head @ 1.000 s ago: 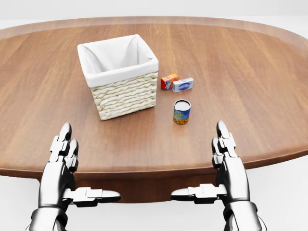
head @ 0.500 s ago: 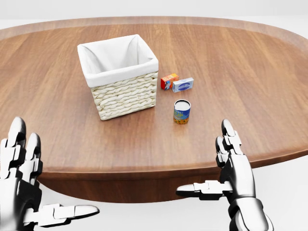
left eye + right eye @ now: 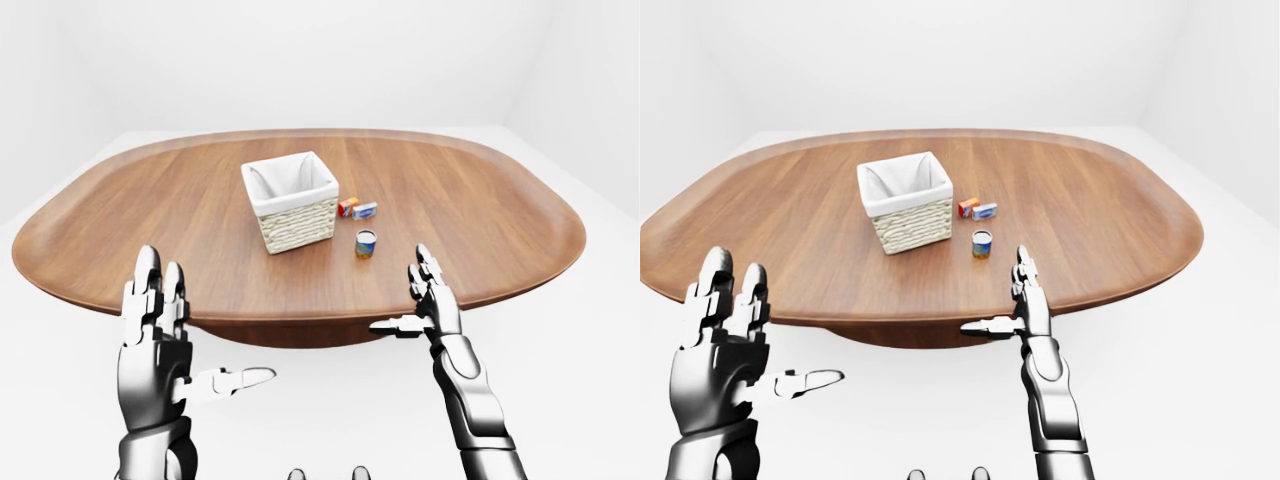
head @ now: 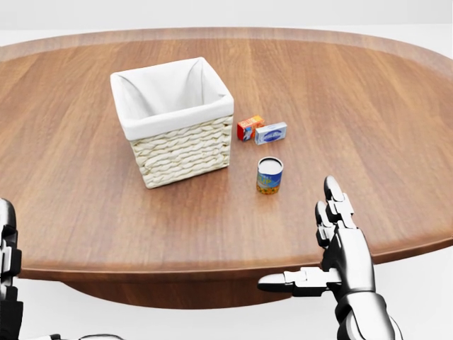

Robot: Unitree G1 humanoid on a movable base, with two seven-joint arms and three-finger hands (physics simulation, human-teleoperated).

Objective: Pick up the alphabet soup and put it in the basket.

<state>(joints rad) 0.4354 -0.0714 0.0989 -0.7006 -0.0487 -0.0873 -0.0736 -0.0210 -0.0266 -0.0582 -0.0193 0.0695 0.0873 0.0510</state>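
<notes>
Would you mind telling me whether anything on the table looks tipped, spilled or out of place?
Nothing stands out. The alphabet soup stands upright, apart from the basket, which sits level; two small boxes lie tidily nearby.

Bright, even, diffuse light; soft faint shadows; sharp renders; no glare or blur.

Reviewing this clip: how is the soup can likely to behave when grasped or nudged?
The alphabet soup looks like a rigid can, so probably firm to squeeze. Standing upright on the table, it should stay put; tipped over, its round body would likely roll.
</notes>
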